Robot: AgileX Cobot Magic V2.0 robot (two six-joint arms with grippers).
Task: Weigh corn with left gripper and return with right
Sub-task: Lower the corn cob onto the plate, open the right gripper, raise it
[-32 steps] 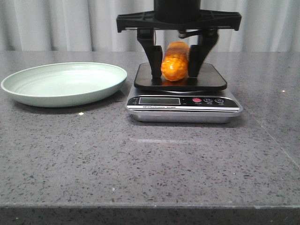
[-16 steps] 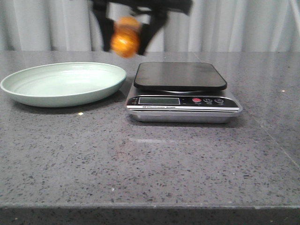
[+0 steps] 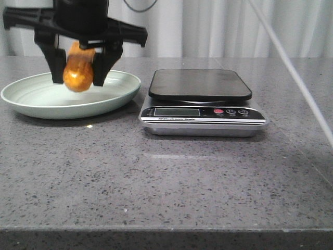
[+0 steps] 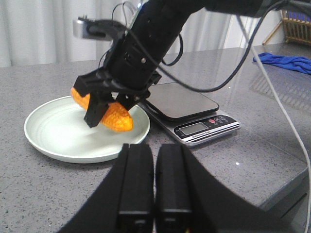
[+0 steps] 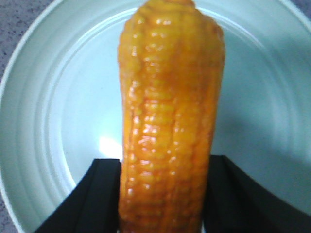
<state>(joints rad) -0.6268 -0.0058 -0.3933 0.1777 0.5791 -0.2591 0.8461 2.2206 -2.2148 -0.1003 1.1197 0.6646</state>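
My right gripper [image 3: 78,78] is shut on the orange-yellow corn [image 3: 78,73] and holds it just above the pale green plate [image 3: 31,99] at the table's left. In the right wrist view the corn [image 5: 170,116] fills the middle between the two black fingers [image 5: 97,199], with the plate [image 5: 58,107] under it. The left wrist view shows the corn [image 4: 116,116] in the right gripper [image 4: 104,114] over the plate [image 4: 58,141]. My left gripper [image 4: 154,194] is shut and empty, back from the plate above the near table.
A digital kitchen scale [image 3: 200,86] with a black platform and nothing on it stands right of the plate; it also shows in the left wrist view [image 4: 194,111]. A white cable [image 3: 296,78] crosses the right side. A blue cloth [image 4: 286,63] lies far off.
My right gripper has carried the corn from the scale platform up, leftward and down to just above the plate. The scale is now bare.
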